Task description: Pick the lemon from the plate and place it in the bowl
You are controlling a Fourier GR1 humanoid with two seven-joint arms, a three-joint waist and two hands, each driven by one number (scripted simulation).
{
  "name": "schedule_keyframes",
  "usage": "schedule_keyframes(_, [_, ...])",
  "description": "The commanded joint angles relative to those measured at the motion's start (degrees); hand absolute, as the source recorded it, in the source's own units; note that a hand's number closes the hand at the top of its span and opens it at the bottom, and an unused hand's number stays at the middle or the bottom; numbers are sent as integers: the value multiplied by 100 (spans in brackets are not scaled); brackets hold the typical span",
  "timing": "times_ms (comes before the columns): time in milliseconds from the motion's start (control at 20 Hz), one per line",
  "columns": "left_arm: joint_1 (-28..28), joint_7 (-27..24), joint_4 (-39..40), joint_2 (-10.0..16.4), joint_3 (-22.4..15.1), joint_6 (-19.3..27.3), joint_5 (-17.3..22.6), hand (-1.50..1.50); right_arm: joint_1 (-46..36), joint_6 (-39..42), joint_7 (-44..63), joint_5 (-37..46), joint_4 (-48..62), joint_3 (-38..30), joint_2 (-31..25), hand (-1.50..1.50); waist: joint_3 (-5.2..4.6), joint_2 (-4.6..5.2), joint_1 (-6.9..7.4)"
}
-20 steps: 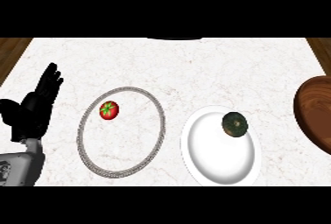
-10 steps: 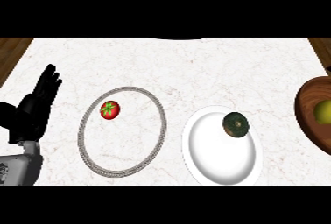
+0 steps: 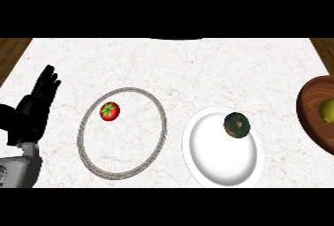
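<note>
A yellow-green lemon (image 3: 326, 110) lies inside the brown wooden bowl (image 3: 312, 108) at the right edge, both cut off by the frame. A white plate (image 3: 222, 156) sits in the lower middle with a dark green round fruit (image 3: 237, 125) on its upper right part. My left hand (image 3: 32, 110) rests open at the left edge, fingers up, well left of everything. My right hand does not show.
A grey-rimmed marble plate (image 3: 86, 152) lies left of centre with a red tomato (image 3: 109, 111) on its upper left. Wooden strips show beyond the marble counter at the top corners.
The view and the bowl at the right are almost where they were, and the lemon inside it now shows. The left hand stays put.
</note>
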Motion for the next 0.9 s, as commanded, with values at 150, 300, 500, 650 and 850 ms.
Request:
schedule_keyframes(150, [-73, 95, -63, -17, 45, 50, 0, 0, 248, 1477, -167, -336, 646, -326, -886, -150, 25, 34, 26])
schedule_keyframes(300, [109, -130, -1, -125, -25, 26, -18, 0, 448, 1638, -170, -473, 674, -431, -999, -150, 44, 61, 5])
schedule_keyframes(500, [131, -62, -34, -117, -9, 53, -26, 0, 503, 2148, 135, -679, 684, -517, -1086, -150, 62, 53, -15])
schedule_keyframes(650, [169, -11, -75, -211, -81, 95, -42, 0, 583, 2336, 147, -892, 591, -661, -1115, -150, 72, 27, -82])
schedule_keyframes(850, [170, -29, -72, -96, 41, 56, -4, 0, 700, 2667, 278, -1134, 465, -792, -1133, -150, 72, 4, -124])
